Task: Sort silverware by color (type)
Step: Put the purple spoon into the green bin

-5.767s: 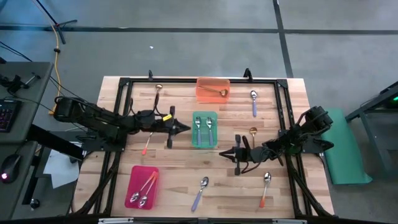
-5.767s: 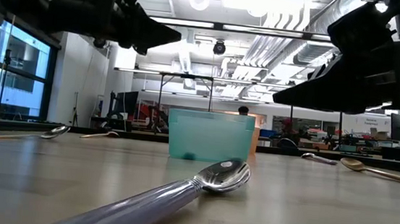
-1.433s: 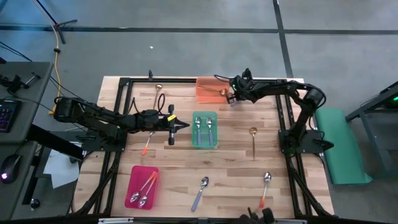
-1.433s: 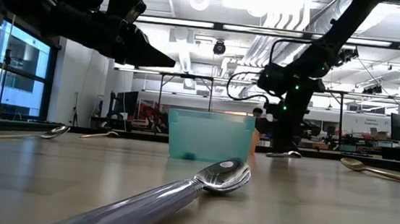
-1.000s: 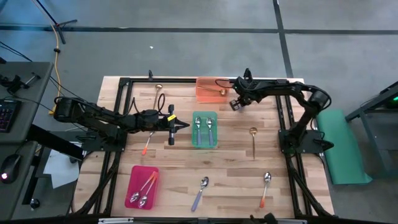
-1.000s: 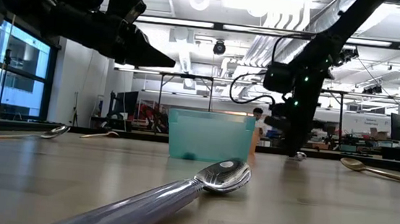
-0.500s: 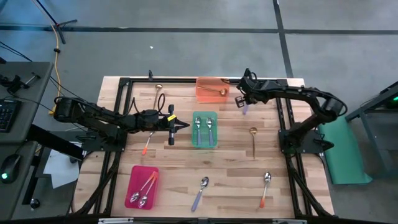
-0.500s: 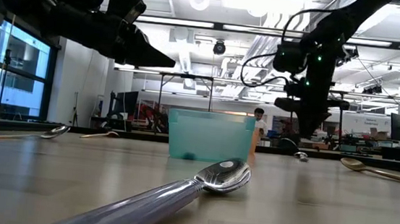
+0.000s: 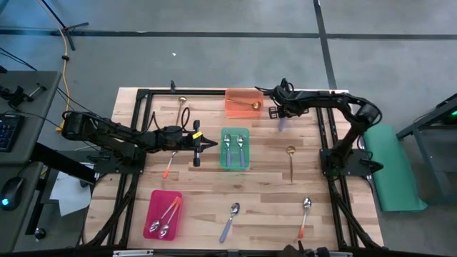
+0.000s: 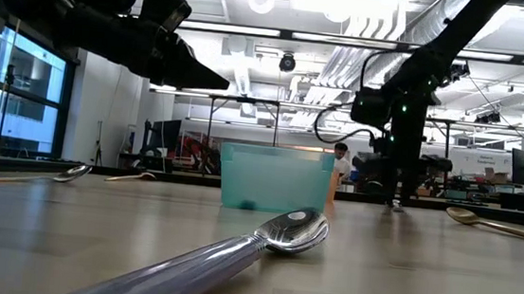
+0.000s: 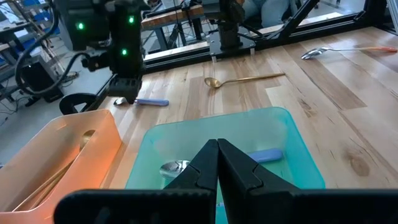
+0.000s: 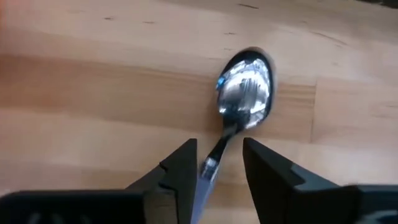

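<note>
My right gripper [image 9: 275, 112] is open and low over the far right part of the table, beside the orange tray [image 9: 244, 102]. In the right wrist view its fingers [image 12: 219, 146] stand on either side of the neck of a purple-handled spoon [image 12: 244, 93] that lies flat on the wood. The spoon's handle [image 9: 281, 126] shows below the gripper in the high view. My left gripper [image 9: 207, 145] is shut and hovers at the left edge of the green tray [image 9: 235, 148]. Its fingers [image 11: 217, 158] point over that tray.
The orange tray holds a gold spoon, the green tray two purple-handled spoons, and the red tray [image 9: 163, 213] orange-handled ones. Loose spoons lie on the table: gold [image 9: 182, 107], orange [image 9: 169, 164], gold [image 9: 290, 160], purple [image 9: 230, 220] and orange [image 9: 305, 214]. A black frame rims the table.
My right gripper has risen off the table, shifted a long way toward the far edge, then come down again over the purple-handled spoon next to the orange tray.
</note>
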You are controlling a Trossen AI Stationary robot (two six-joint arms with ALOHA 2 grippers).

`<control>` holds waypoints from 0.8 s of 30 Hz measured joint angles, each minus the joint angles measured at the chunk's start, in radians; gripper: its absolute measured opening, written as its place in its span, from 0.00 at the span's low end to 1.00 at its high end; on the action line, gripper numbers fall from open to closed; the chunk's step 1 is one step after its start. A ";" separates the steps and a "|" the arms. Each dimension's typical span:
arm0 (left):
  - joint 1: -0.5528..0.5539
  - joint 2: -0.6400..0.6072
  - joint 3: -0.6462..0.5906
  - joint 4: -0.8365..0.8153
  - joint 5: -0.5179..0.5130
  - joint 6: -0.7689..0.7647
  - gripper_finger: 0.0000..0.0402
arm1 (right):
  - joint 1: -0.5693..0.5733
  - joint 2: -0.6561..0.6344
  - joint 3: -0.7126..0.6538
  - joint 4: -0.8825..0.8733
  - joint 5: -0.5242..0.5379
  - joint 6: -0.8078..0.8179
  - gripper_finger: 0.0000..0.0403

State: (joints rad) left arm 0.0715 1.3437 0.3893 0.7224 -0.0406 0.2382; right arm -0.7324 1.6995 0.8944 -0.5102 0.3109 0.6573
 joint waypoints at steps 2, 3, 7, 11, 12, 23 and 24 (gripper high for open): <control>0.000 0.000 0.000 0.000 0.000 0.000 0.00 | -0.009 0.023 0.000 0.019 0.000 -0.001 0.28; 0.000 0.000 0.000 0.000 0.000 0.000 0.00 | -0.010 0.028 0.000 0.025 0.000 -0.002 0.26; 0.000 0.000 0.000 -0.001 0.000 0.000 0.00 | -0.012 0.041 0.002 0.037 0.007 -0.010 0.19; -0.001 0.000 0.000 -0.003 0.003 0.000 0.00 | -0.011 0.043 0.002 0.046 0.011 -0.034 0.08; 0.000 0.000 0.000 -0.005 0.003 0.000 0.00 | -0.008 0.043 0.002 0.046 0.012 -0.034 0.05; 0.000 0.000 0.000 -0.015 0.003 0.000 0.00 | 0.016 -0.003 -0.003 -0.037 -0.050 -0.081 0.01; 0.000 0.000 0.000 -0.015 0.003 0.000 0.00 | 0.020 -0.020 -0.004 -0.048 -0.057 -0.078 0.01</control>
State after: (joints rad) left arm 0.0711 1.3437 0.3893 0.7074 -0.0380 0.2382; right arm -0.7120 1.6798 0.8906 -0.5585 0.2534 0.5791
